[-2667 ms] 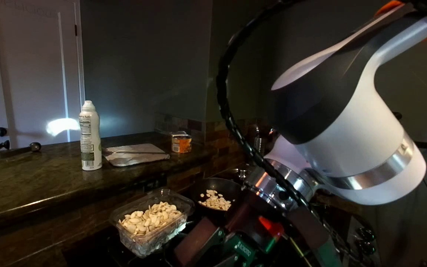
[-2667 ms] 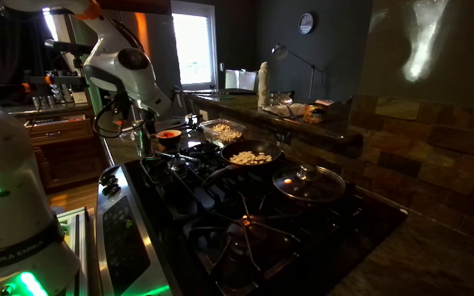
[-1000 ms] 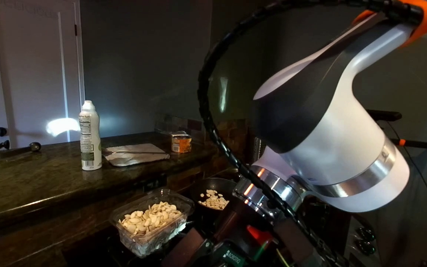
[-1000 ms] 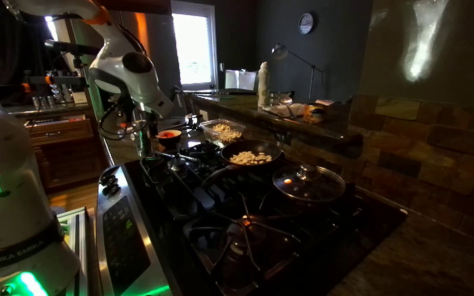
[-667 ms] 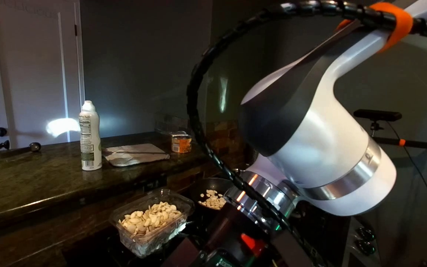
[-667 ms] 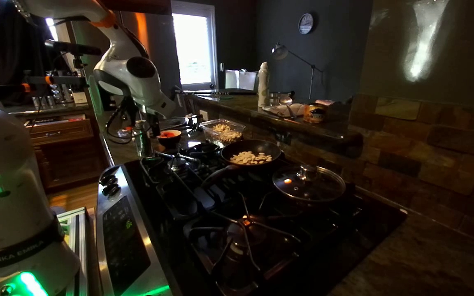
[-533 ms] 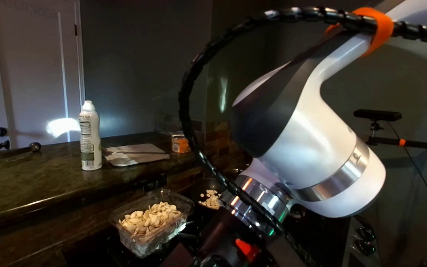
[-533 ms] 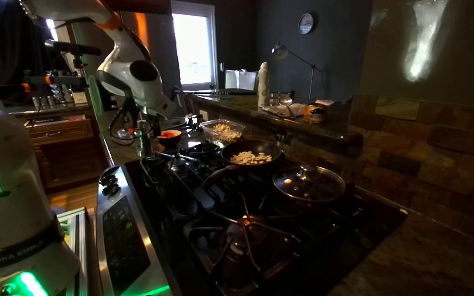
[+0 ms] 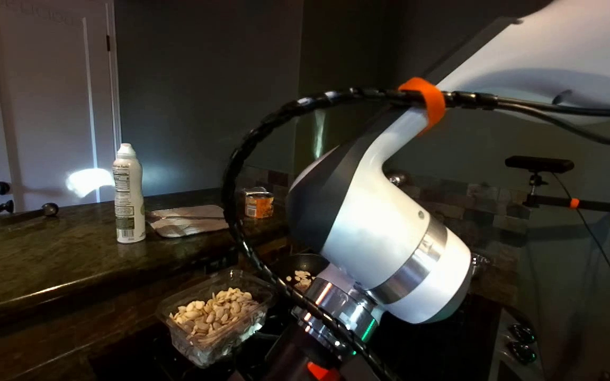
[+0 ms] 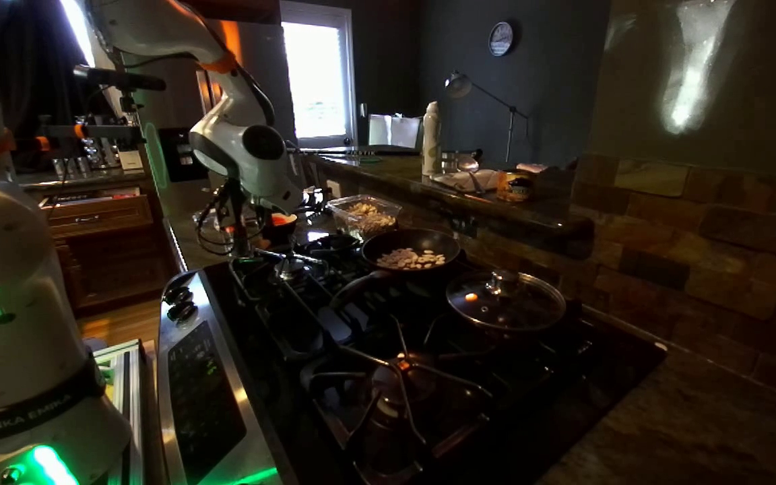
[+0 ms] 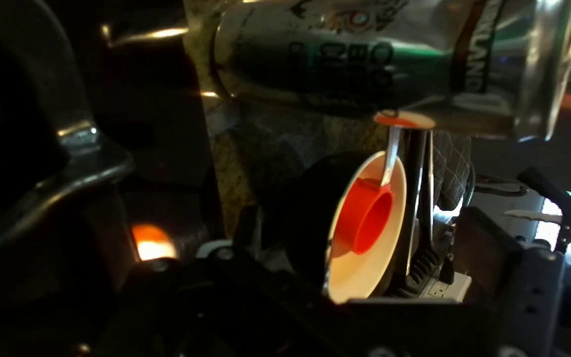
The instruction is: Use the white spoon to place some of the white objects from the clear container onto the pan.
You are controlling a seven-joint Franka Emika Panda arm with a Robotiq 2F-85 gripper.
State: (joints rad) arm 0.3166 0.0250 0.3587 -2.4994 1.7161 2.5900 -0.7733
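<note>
The clear container [image 9: 202,350] holds many white objects [image 9: 214,312]; it also shows in an exterior view [image 10: 393,204]. The dark pan [image 10: 432,241] stands behind it on the stove with several white pieces [image 10: 422,259] in it. A thin spoon handle [image 9: 194,217] lies on a pale sheet on the ledge; I cannot tell whether it is the white spoon. My gripper [image 11: 365,220] is open. Its fingers stand apart on either side of a bowl [image 11: 365,277] in the wrist view. A red cup [image 11: 360,215] with a pale handle sits in the bowl, ungripped.
A silver can [image 11: 379,54] stands close beside the bowl. A glass lid [image 10: 516,306] lies on the stove near the pan. The white bottle [image 9: 130,196] and an orange can [image 9: 259,205] stand on the raised ledge. Burner grates [image 10: 401,364] fill the stove front.
The arm has come down and moved leftward in one exterior view, rightward in another, toward the bowl with the red cup. The container, pan and pieces have stayed in place.
</note>
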